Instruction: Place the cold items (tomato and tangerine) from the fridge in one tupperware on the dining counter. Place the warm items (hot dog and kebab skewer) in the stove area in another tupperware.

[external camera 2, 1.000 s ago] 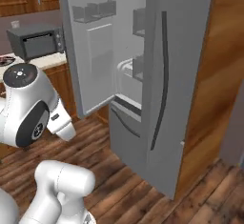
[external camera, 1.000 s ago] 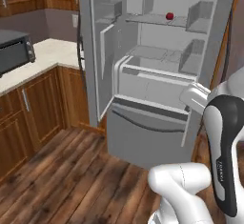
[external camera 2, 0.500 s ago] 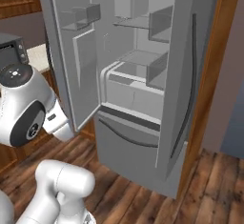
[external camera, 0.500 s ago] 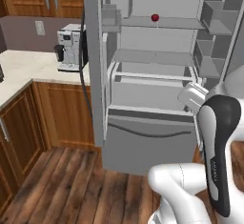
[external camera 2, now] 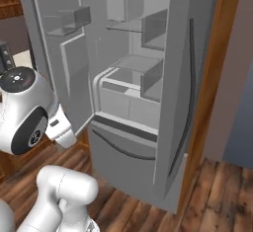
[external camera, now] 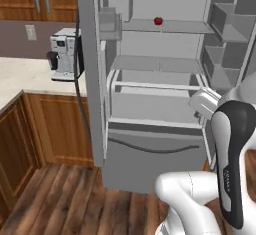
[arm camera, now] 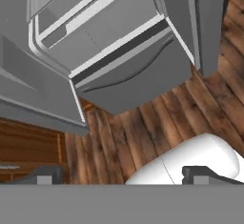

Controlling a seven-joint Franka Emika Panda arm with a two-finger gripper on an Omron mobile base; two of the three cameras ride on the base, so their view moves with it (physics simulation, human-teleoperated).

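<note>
The fridge [external camera: 91,79] stands in front of me with both upper doors swung open. A dark red tomato [external camera: 158,21] sits alone on its upper shelf, toward the back. From the right base view the fridge [external camera 2: 174,83] shows its shelves and door bins. My gripper [arm camera: 125,176] is open with nothing between its fingertips [arm camera: 45,175]; it hangs low and looks down at the fridge's shut bottom drawer [arm camera: 136,77] and the floor. The tangerine, hot dog, kebab skewer, both tupperwares, dining counter and stove area are out of view.
A coffee machine [external camera: 64,54] stands on a pale countertop [external camera: 20,76] over brown cabinets [external camera: 52,129], left of the fridge. A wooden side panel [external camera 2: 217,78] borders the fridge's right. Wood floor [external camera: 60,199] lies open before the drawer.
The whole picture has shifted: the base has moved, so the fridge now faces me more squarely and closer. The microwave left the view and the coffee machine came in. The gripper stayed open.
</note>
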